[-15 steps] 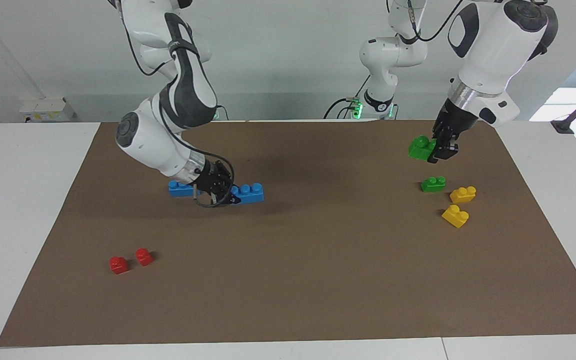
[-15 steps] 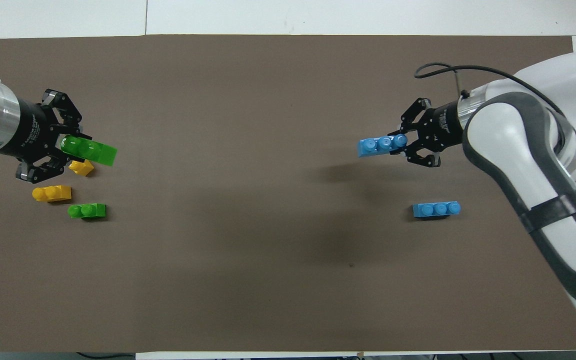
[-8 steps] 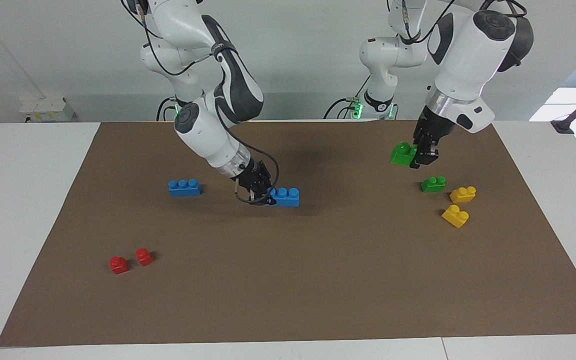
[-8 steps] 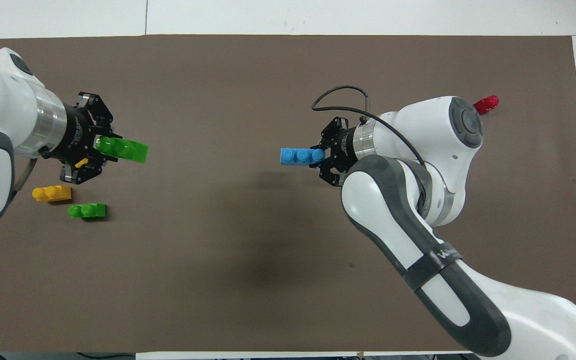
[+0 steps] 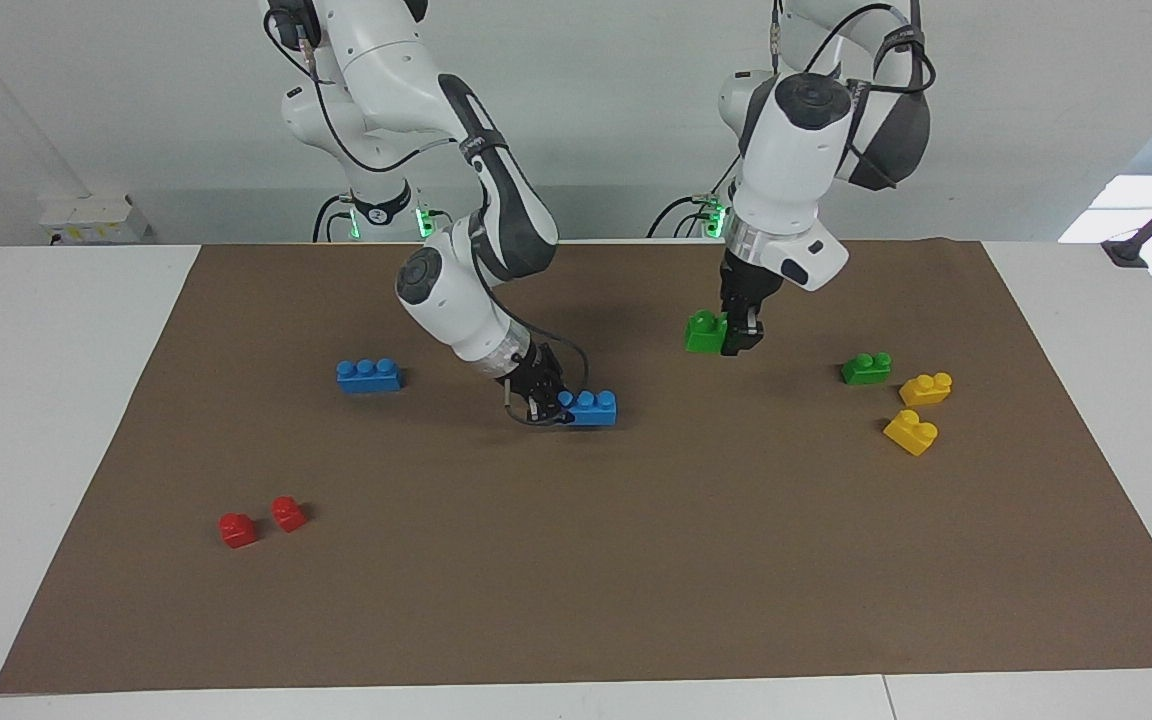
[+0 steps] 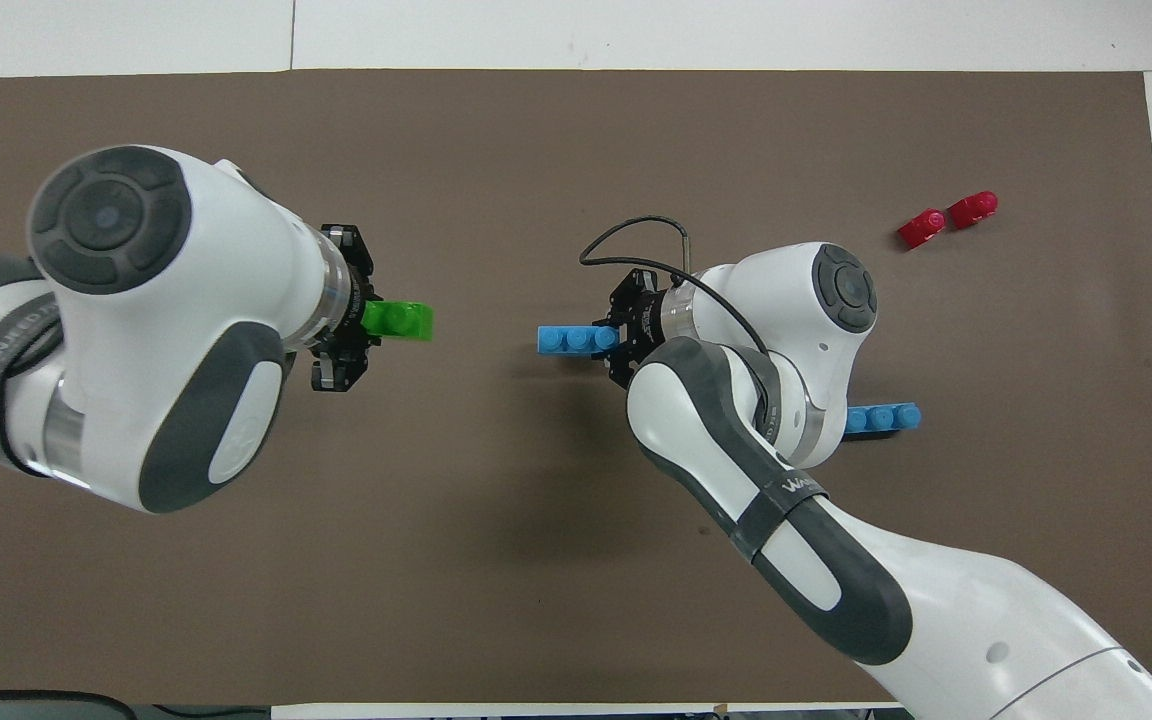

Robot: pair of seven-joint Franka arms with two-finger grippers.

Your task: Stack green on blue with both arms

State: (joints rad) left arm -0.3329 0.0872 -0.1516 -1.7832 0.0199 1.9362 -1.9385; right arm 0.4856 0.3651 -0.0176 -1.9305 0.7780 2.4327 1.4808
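My left gripper [image 5: 733, 334] is shut on one end of a green brick [image 5: 704, 332] and holds it in the air over the middle of the mat; from overhead the green brick [image 6: 399, 321] sticks out of the left gripper [image 6: 366, 323] toward the right arm. My right gripper [image 5: 558, 402] is shut on a blue brick [image 5: 592, 407], held low over the mat's middle. In the overhead view the blue brick [image 6: 576, 340] points from the right gripper [image 6: 618, 340] toward the green one, a gap between them.
A second blue brick [image 5: 368, 375] lies toward the right arm's end, two red bricks [image 5: 238, 529] farther out. A second green brick [image 5: 866, 368] and two yellow bricks [image 5: 925, 388] lie toward the left arm's end on the brown mat [image 5: 636, 560].
Both arms have swung in toward the middle of the mat, each carrying its brick. The green and blue bricks are now much closer together.
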